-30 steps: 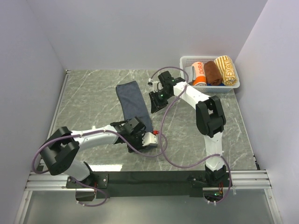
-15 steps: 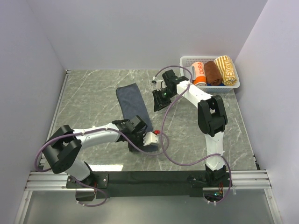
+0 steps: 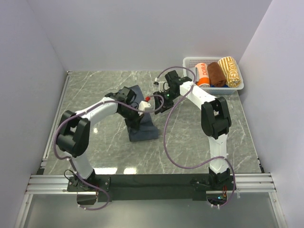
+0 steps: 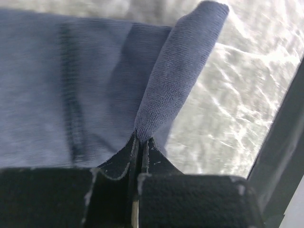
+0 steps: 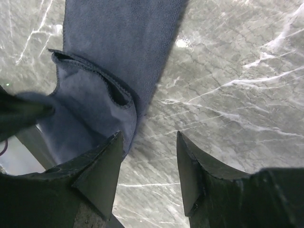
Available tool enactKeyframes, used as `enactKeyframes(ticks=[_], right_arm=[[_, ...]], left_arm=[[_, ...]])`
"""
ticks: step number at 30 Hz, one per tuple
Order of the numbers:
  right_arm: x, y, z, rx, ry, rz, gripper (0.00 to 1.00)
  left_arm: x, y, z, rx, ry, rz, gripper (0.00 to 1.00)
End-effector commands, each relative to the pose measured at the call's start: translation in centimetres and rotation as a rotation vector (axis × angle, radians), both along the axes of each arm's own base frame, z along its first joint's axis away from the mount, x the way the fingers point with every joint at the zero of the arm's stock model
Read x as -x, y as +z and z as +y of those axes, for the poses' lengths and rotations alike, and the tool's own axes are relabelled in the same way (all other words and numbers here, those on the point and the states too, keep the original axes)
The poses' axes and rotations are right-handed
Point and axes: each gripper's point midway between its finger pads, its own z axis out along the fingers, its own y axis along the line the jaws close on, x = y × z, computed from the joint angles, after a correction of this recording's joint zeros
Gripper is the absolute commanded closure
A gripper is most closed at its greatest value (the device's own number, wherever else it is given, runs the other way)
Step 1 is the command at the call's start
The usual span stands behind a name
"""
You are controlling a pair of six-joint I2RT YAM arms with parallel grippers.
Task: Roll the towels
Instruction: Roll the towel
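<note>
The navy towel [image 3: 145,129] lies on the marble table, partly doubled over on itself. My left gripper [image 3: 136,115] is over the towel's middle and is shut on a pinched ridge of its cloth; in the left wrist view the jaws [image 4: 140,140] meet on the fold and the towel [image 4: 71,80] spreads to the left. My right gripper [image 3: 159,105] is open and empty just off the towel's right edge. In the right wrist view its fingers [image 5: 149,161] straddle bare table, with the towel [image 5: 118,47] and a folded hem at upper left. No white tag shows.
A white lattice basket [image 3: 189,61] at the back right holds three rolled towels: orange-and-white, brown and yellow. Grey walls close in the table on the left, back and right. A purple cable loops over the table between the arms.
My left gripper has swung from the towel's near end up toward the far end, carrying the cloth and folding the towel over itself. The right gripper has barely moved.
</note>
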Motion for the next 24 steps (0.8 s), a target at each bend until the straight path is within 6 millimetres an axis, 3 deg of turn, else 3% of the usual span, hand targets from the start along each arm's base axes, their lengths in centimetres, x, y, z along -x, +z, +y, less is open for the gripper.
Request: enactKeyframes(ticks=[1, 5, 10, 14, 19, 24], right_arm=[[-1.0, 2.6, -0.1, -0.027, 0.008, -0.055, 0.44], [-0.8, 3.1, 0.0, -0.042, 0.019, -0.054, 0.44], [-0.1, 4.1, 0.5, -0.094, 0.033, -0.050, 0.46], [0.9, 4.5, 1.3, -0.147, 0.051, -0.018, 0.50], [2.5, 3.7, 2.9, -0.181, 0.095, 0.039, 0.57], [3.8, 1.6, 4.2, -0.175, 0.130, 0.086, 0.67]], left_arm=[[-1.8, 0.9, -0.1, 0.044, 0.000, 0.020, 0.99], [-4.4, -0.2, 0.8, 0.029, 0.049, 0.023, 0.96], [-6.1, -1.8, 2.0, 0.022, 0.120, 0.044, 0.95], [-6.9, -2.4, 2.4, 0.015, 0.149, 0.028, 0.80], [-8.0, -1.3, 3.2, 0.042, 0.217, 0.036, 0.60], [-8.5, 1.1, 5.2, 0.059, 0.279, -0.005, 0.54]])
